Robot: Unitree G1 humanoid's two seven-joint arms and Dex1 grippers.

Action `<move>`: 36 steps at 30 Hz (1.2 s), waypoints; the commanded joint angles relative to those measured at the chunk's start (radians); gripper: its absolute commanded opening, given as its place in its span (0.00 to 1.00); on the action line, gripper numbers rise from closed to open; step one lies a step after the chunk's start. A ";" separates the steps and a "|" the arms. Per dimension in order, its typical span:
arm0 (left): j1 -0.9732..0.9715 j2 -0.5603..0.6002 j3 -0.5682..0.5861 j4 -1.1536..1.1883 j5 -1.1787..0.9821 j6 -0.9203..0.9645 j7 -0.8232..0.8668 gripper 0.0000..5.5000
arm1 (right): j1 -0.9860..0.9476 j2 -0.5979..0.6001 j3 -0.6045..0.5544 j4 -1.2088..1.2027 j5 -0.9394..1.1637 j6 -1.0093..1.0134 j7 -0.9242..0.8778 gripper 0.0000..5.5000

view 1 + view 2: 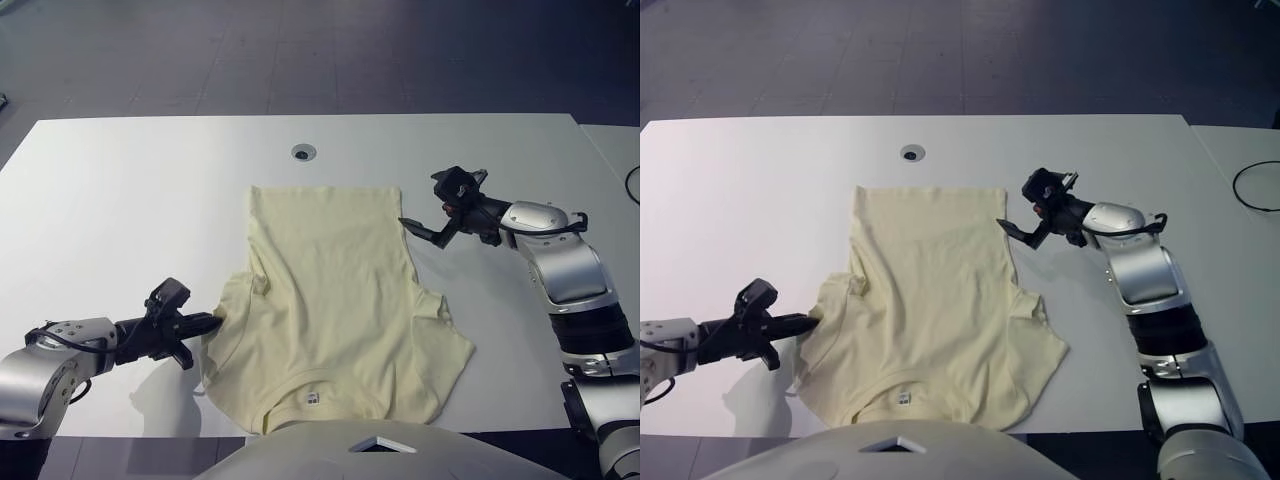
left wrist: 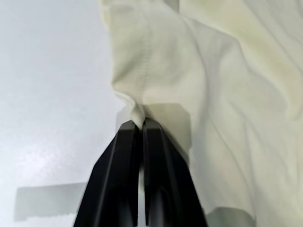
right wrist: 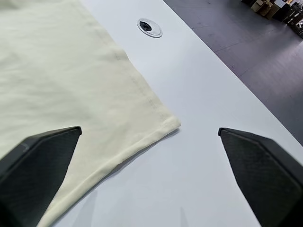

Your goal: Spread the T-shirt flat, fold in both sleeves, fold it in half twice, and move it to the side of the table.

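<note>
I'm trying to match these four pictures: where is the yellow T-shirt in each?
Left eye view: T-shirt mid-table, collar nearest the camera.
Right eye view: T-shirt likewise, slightly leftward.
Left wrist view: sleeve edge pinched in the left end effector.
Right wrist view: hem corner inside the open right end effector.
Shared landmark: white table.

Soft matt cotton T-shirt (image 1: 335, 300) — glossy table (image 1: 130, 200)

Pale yellow T-shirt (image 1: 330, 300) on the white worktop (image 1: 120, 200).
Spread but wrinkled, collar nearest the robot, hem at the far end; both sleeves out to the sides.
</note>
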 commanded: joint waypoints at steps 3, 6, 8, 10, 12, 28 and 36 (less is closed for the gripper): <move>0.012 0.062 -0.001 0.049 0.048 0.009 0.004 0.00 | 0.052 -0.012 -0.024 -0.047 -0.011 0.026 -0.031 0.98; 0.008 0.078 -0.004 0.071 0.059 0.001 0.002 0.00 | 0.069 -0.012 -0.027 -0.061 -0.017 0.033 -0.044 0.98; 0.012 0.086 -0.005 0.079 0.064 -0.001 0.004 0.00 | 0.076 -0.013 -0.028 -0.067 -0.022 0.037 -0.049 0.98; 0.022 0.089 -0.005 0.080 0.064 0.006 0.009 0.00 | 0.076 -0.015 -0.028 -0.063 -0.029 0.037 -0.053 0.98; 0.034 0.080 0.004 0.072 0.057 0.026 0.021 0.00 | 0.077 -0.017 -0.031 -0.062 -0.035 0.037 -0.055 0.98; -0.005 -0.019 0.116 -0.007 -0.087 0.218 0.124 0.15 | 0.125 -0.017 -0.060 -0.095 -0.043 0.066 -0.092 0.98; -0.398 0.014 0.252 0.167 -0.264 0.329 0.102 0.40 | 0.106 -0.005 -0.053 -0.050 -0.048 0.050 -0.107 0.98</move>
